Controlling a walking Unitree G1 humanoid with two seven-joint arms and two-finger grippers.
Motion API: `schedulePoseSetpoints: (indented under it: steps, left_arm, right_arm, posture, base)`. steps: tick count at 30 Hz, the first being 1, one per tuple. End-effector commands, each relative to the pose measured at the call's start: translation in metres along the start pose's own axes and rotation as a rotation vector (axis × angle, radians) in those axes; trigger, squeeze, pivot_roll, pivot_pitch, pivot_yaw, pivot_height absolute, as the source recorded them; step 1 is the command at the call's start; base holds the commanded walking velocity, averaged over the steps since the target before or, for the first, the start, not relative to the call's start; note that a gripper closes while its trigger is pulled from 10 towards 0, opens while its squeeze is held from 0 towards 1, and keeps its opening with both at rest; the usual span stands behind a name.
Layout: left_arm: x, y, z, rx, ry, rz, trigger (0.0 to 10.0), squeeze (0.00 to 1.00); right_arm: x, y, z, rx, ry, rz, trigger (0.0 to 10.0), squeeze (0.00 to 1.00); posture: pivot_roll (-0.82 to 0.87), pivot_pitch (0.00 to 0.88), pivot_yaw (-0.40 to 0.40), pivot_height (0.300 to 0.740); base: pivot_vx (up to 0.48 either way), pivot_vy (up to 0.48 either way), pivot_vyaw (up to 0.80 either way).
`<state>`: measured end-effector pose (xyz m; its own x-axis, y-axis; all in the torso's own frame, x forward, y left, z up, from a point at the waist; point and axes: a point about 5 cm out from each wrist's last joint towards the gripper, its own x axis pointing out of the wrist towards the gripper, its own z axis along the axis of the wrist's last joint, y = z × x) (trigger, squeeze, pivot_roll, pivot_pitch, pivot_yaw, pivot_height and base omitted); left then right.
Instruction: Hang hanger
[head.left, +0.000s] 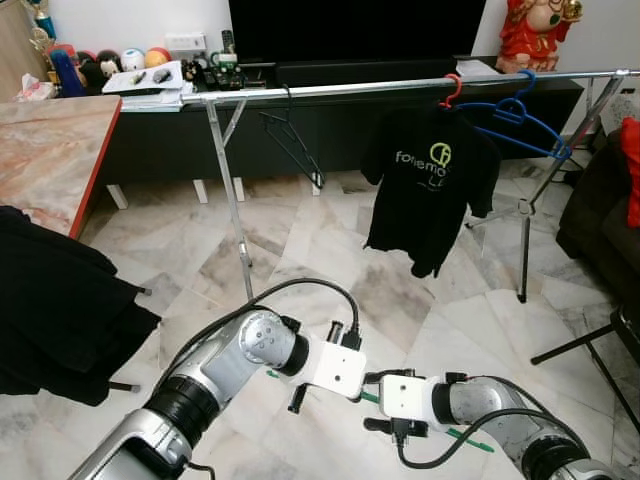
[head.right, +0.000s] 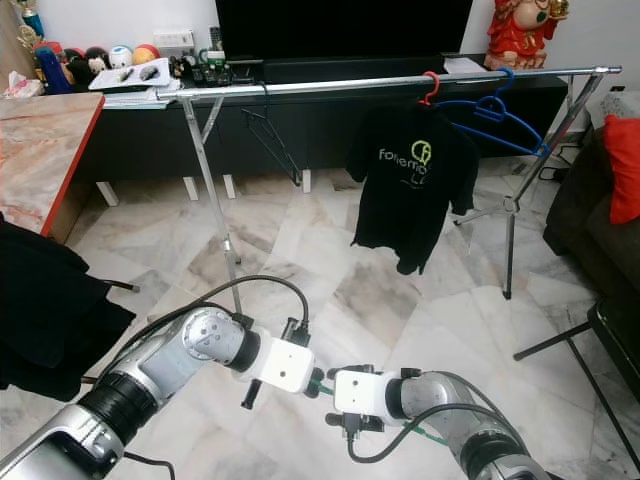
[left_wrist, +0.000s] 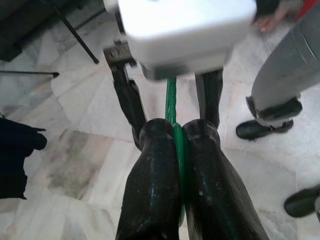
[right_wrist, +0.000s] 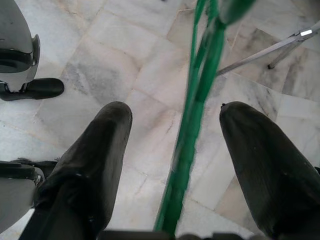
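Note:
A green hanger (head.left: 469, 436) is held low in front of me, above the marble floor. My left gripper (left_wrist: 176, 131) is shut on its thin green bar (left_wrist: 172, 102). Facing it, my right gripper (right_wrist: 176, 109) is open, and the green bar (right_wrist: 192, 125) runs between its fingers (right_wrist: 100, 150) without touching either one. The two white wrists meet almost head-on (head.left: 370, 385). Farther ahead stands the metal clothes rail (head.left: 400, 86). On it hang a black T-shirt (head.left: 430, 180) on a red hanger, a blue hanger (head.left: 515, 115) and a black hanger (head.left: 290, 130).
A red-edged marble table (head.left: 50, 150) stands at the left, with a dark garment (head.left: 60, 310) hanging below it. A dark sofa (head.left: 600, 200) is at the right, and a low TV cabinet stands behind the rail. My own grey legs and black feet (left_wrist: 280, 90) are close by.

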<state>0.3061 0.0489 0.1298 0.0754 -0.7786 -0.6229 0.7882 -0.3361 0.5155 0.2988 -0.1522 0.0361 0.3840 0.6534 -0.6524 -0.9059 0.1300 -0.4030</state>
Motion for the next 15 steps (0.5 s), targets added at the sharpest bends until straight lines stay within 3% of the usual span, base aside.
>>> schedulePoseSetpoints:
  steps: [1,2,15]
  left_arm:
    - [0.0007,-0.0020,0.0022,0.002,-0.011,-0.012,10.0,0.00]
    - [0.0006,-0.0020,0.0024,0.001,-0.011,-0.012,10.0,0.00]
    - [-0.0007,-0.0027,0.0017,-0.008,0.002,-0.016,10.0,0.00]
  right_arm:
    - [0.0009,0.0033,-0.0020,-0.001,0.009,0.011,3.1,0.00]
    - [0.0010,0.0035,-0.0022,0.000,0.009,0.010,0.0,0.00]
    - [-0.0002,0.0013,-0.0041,0.012,0.014,-0.015,0.0,0.00]
  posture:
    - [0.07,0.090,-0.027,0.740]
    - [0.07,0.090,-0.027,0.740]
    - [0.07,0.094,-0.025,0.740]
  base:
    - [0.000,0.000,0.00]
    - [0.000,0.000,0.00]
    - [0.000,0.000,0.00]
